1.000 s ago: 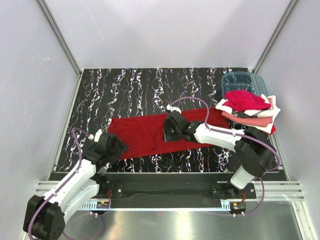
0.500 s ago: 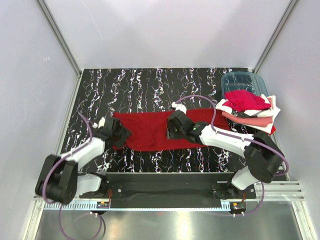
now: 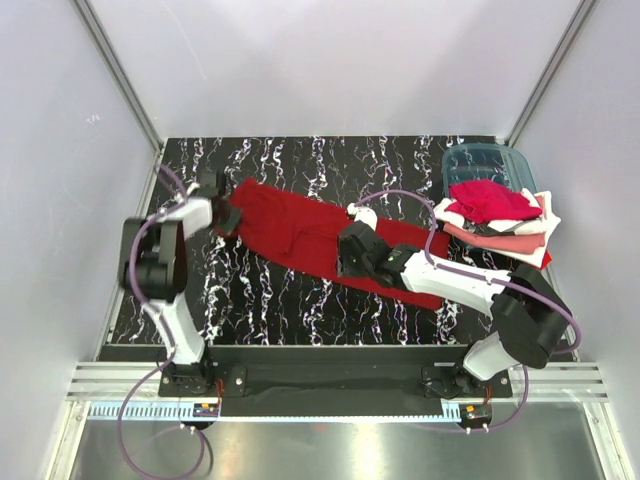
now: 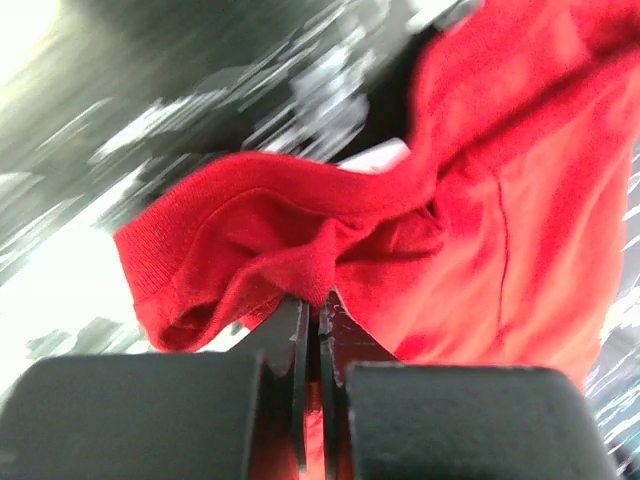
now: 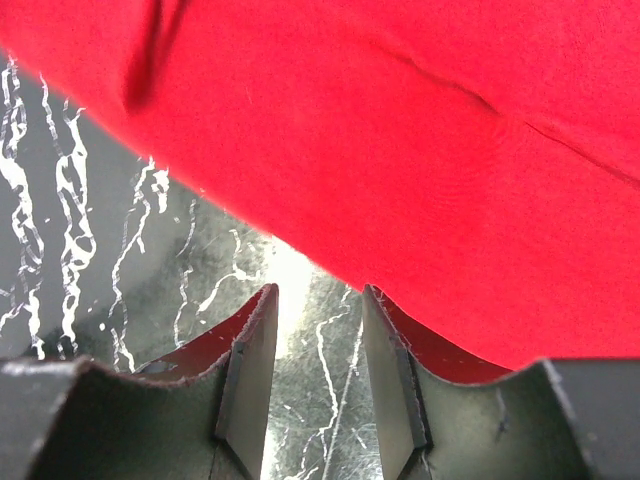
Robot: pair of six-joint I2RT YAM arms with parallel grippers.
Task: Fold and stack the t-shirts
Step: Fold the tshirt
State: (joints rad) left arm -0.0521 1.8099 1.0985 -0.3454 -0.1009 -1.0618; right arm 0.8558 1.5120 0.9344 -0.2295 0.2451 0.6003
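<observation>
Left pincer (image 4: 318,305), now clamped on the red t-shirt (image 3: 290,225), has dragged it far-left; right pincer (image 5: 317,296) seemingly parted.

Plain white walls (image 3: 330,70) enclose a black marbled tabletop (image 3: 262,302).

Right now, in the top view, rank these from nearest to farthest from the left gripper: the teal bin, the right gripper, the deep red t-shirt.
1. deep red t-shirt: its left end is pinched in the left gripper.
2. right gripper: mid-table, over the shirt's near edge.
3. teal bin: far right corner of the table.
</observation>
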